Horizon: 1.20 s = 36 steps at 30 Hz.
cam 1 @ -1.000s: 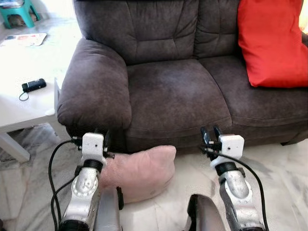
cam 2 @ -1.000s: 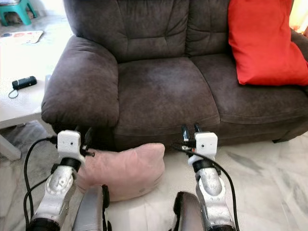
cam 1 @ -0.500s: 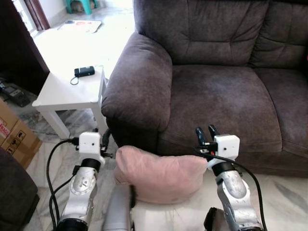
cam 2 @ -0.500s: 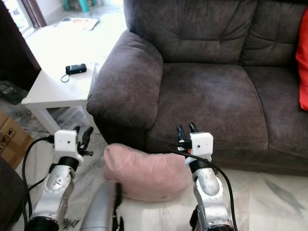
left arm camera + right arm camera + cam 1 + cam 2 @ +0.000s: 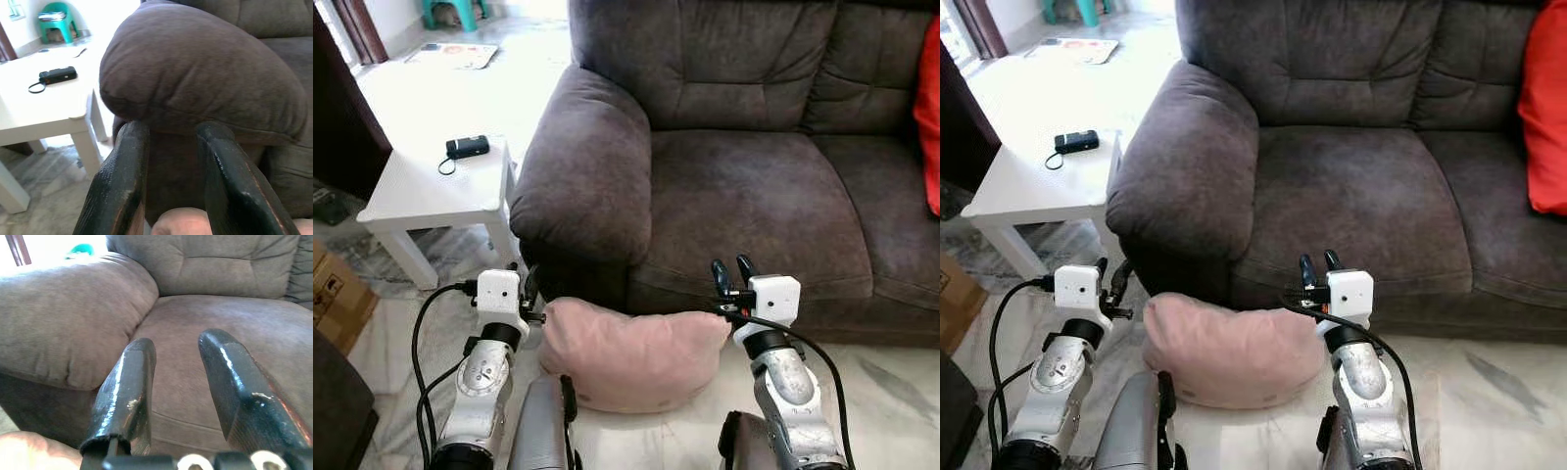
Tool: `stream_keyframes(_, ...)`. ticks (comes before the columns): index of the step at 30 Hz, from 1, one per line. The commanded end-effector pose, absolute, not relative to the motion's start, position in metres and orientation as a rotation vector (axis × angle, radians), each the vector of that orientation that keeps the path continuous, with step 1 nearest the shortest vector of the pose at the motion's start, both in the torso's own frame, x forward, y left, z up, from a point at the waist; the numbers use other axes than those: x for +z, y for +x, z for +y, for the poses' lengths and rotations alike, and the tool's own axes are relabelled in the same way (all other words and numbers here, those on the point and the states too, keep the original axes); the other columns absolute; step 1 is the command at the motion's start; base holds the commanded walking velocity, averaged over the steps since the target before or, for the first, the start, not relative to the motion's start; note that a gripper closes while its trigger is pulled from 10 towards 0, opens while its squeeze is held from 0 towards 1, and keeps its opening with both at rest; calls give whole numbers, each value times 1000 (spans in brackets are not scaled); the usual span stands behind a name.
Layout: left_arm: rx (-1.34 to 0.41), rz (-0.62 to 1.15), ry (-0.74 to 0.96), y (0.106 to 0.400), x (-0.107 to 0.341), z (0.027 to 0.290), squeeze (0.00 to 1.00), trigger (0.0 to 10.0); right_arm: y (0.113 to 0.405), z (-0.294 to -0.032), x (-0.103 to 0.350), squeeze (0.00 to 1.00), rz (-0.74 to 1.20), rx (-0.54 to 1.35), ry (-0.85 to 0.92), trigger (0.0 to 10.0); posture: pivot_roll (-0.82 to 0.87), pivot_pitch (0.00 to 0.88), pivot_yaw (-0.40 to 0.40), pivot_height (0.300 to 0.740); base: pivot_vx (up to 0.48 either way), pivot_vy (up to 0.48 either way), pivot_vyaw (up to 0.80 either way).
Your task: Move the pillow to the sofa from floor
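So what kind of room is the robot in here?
Most likely a home living room: a dark brown sofa, a white side table beside its armrest, and a pink pillow lying on the marble-look floor.

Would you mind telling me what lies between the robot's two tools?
The pink pillow lies on the floor between the left tool and right tool, as the left eye view shows.

Pale pink pillow (image 5: 631, 351), plump, lying on floor against front of dark brown sofa (image 5: 744, 186), below armrest
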<state>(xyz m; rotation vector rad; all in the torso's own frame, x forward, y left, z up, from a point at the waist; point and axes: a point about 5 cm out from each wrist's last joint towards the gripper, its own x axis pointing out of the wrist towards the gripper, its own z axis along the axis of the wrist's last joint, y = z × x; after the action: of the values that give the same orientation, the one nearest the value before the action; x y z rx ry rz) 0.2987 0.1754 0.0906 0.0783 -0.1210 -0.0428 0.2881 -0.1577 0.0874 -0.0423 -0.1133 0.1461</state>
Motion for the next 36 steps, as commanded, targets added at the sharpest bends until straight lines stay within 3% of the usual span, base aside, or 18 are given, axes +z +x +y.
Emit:
stream_keyframes(1, -58, -82, 82, 297, 83, 174, 0, 10000, 287, -159, 86, 0, -105, 141, -36, 10000, 17, 105, -7, 539, 0, 0, 0)
stream_keyframes(8, -59, -82, 80, 297, 83, 174, 0, 10000, 288, -157, 86, 0, -95, 139, -36, 10000, 18, 106, -6, 539, 0, 0, 0)
stream_keyframes(14, -59, -80, 80, 297, 83, 174, 0, 10000, 289, -159, 86, 0, -94, 132, -33, 10000, 17, 107, -6, 500, 0, 0, 0)
stream_keyframes(26, -44, -66, 84, 296, 81, 176, 0, 10000, 286, -154, 88, 0, -117, 187, -71, 10000, 16, 108, -6, 500, 0, 0, 0)
stream_keyframes(31, -41, -63, 85, 297, 81, 177, 0, 10000, 285, -153, 88, 0, -118, 194, -48, 10000, 15, 109, -7, 500, 0, 0, 740)
stream_keyframes(36, -46, -62, 86, 297, 81, 175, 0, 10000, 286, -153, 87, 0, -113, 188, -33, 10000, 15, 108, -6, 500, 204, 0, 0)
